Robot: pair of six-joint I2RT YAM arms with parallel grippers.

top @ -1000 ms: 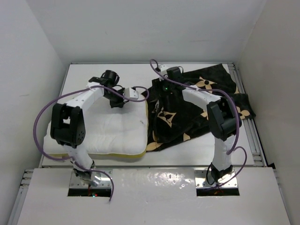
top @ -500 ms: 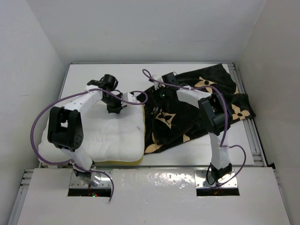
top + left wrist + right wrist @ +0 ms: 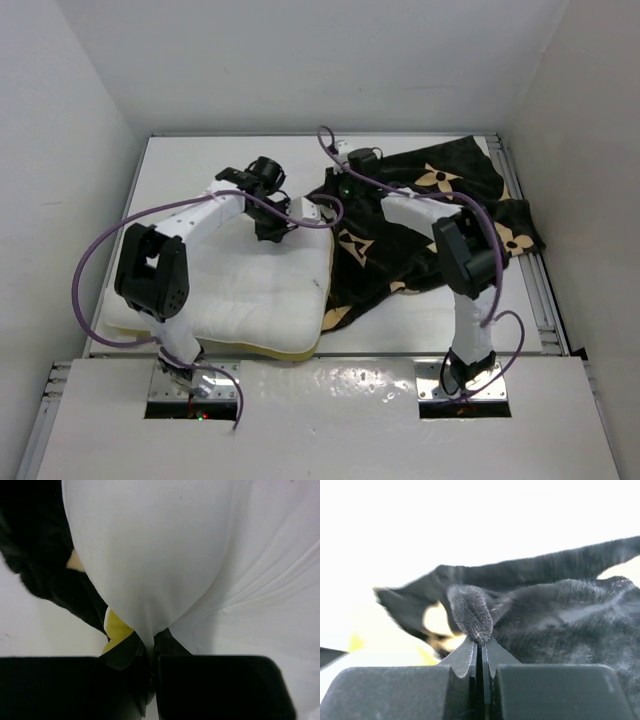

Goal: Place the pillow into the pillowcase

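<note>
The white pillow (image 3: 250,290) lies on the left half of the table, its yellow-banded right edge against the black pillowcase (image 3: 440,200) with tan flowers on the right. My left gripper (image 3: 287,215) is shut on a pinch of the pillow's white cloth (image 3: 165,545) at its far right corner, its fingertips (image 3: 151,647) next to the yellow band (image 3: 117,627). My right gripper (image 3: 345,190) is shut on a raised fold of the pillowcase (image 3: 560,610) at its left edge, and the fuzzy black fold stands up between the fingertips (image 3: 481,642).
White walls enclose the white table (image 3: 180,165) on three sides. A metal rail (image 3: 535,280) runs along its right edge. Purple cables (image 3: 95,250) loop off both arms, one arching over the pillowcase's edge.
The right gripper has shut on the pillowcase's edge fold. The left arm has carried the pillow's corner to the right, so the pillow now lies against the pillowcase.
</note>
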